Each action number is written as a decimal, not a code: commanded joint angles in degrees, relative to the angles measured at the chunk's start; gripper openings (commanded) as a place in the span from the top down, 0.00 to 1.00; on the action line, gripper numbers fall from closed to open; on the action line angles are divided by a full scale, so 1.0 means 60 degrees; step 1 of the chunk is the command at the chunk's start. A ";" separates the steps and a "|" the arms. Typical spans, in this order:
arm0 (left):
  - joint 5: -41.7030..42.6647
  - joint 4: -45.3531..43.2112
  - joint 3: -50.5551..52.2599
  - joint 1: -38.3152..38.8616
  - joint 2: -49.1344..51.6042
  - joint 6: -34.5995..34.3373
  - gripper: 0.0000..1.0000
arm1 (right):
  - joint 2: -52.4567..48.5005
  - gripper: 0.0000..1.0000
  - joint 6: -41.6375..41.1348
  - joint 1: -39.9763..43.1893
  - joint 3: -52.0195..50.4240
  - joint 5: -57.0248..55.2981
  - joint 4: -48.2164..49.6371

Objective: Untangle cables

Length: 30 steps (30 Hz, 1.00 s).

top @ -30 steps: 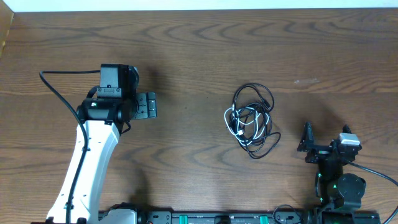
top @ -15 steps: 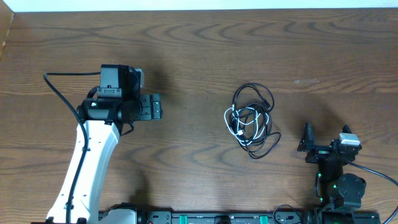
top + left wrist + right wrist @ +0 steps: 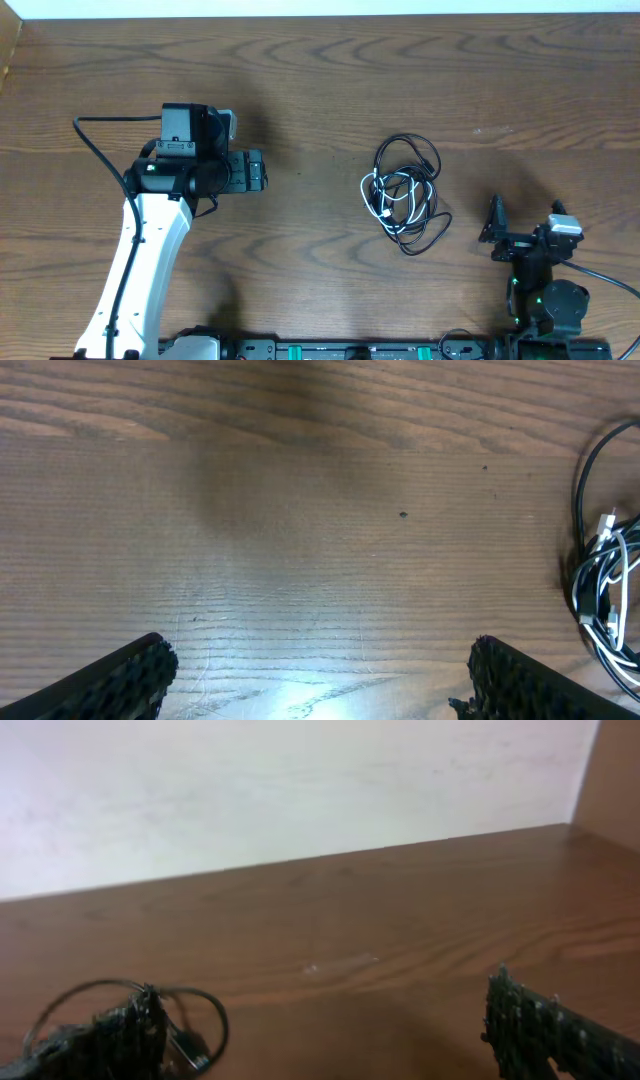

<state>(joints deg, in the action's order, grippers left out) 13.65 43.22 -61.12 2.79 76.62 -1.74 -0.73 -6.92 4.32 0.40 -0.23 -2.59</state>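
1. Brown wood surface [image 3: 320, 80] fills the overhead view. A pale wall [image 3: 250, 790] stands behind its far edge in the right wrist view.
2. Left arm [image 3: 140, 250], white, reaches from the bottom edge over the left half of the surface. Its pincer [image 3: 318, 650] is spread wide with nothing in it, above bare wood, facing the cables and well apart from them.
3. Right arm [image 3: 545, 295], dark, is folded low at bottom right. Its pincer [image 3: 322, 995] is also spread wide and holds nothing. It sits near the heap's lower right, not touching.
4. Cables [image 3: 403, 195] lie in one tangled heap right of centre on the surface, between the arms and nearer the right one.
5. Black cords [image 3: 432, 222] form the outer loops.
6. Short white cord [image 3: 380, 195] is caught in the heap's left-middle; its plug end [image 3: 607, 520] shows in the left wrist view.
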 commanded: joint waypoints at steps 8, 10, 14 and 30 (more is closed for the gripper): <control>0.0120 0.0022 -0.0215 0.0004 0.0073 -0.0127 0.06 | -0.0780 0.01 -0.0699 -0.0022 0.2557 0.0823 -0.2448; 0.0120 0.0022 -0.0215 0.0004 0.0073 -0.0127 0.06 | -0.1443 0.01 -0.0699 -0.0022 0.3435 0.0863 -0.3173; 0.0120 0.0022 -0.0215 0.0004 0.0073 -0.0124 0.06 | -0.3275 0.01 -0.0692 -0.0022 0.5238 0.1206 -0.4364; 0.0120 -0.0011 -0.0215 0.0004 0.0073 -0.0124 0.06 | -1.0816 0.01 -0.0812 -0.0058 1.0896 0.6768 -0.7686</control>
<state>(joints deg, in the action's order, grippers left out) 13.69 43.11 -61.14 2.79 76.73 -1.74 -61.76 -10.55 4.27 64.31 30.06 -48.97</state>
